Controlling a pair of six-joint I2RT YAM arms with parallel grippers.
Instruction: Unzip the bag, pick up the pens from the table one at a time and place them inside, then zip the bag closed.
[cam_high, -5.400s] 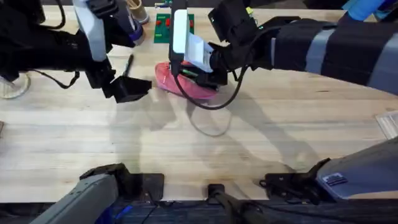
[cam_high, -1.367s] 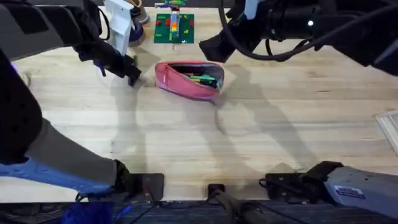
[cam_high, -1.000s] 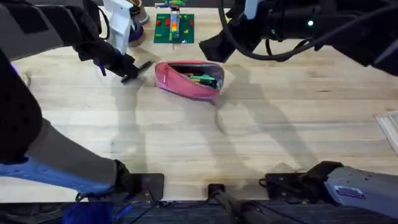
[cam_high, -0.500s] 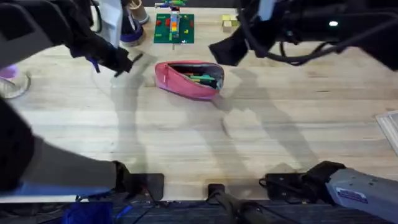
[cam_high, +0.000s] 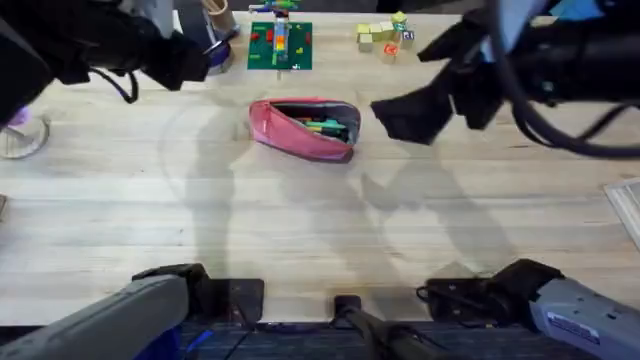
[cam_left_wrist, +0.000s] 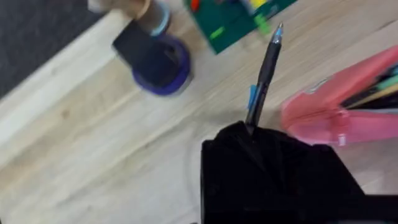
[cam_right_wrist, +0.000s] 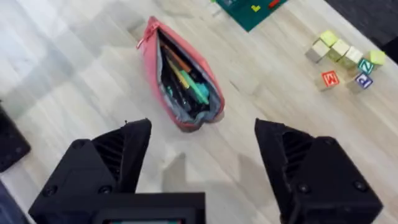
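- Bag (cam_high: 304, 127) is lying unzipped on the desk (cam_high: 300, 230), green pens showing inside.
- Black pen (cam_left_wrist: 263, 78), a second ago low beside the bag, is now riding raised in the left fingers (cam_left_wrist: 249, 134), which are pinching its lower end.
- Right fingers (cam_right_wrist: 199, 149) are spreading wide and empty, having drifted away rightward from the bag.
- Dropping this pen in, then zipping, appears to be remaining.

The bag (cam_high: 304, 128) is pink-red outside with a grey lining, and green and orange sticks show through its opening. The pen (cam_left_wrist: 263, 79) is black with a blue band. The counter (cam_high: 300, 230) is pale wood with fine grain. The baseplate (cam_high: 279, 46) is green, the small blocks (cam_right_wrist: 341, 58) yellow-green with coloured letters. Both grippers are black.
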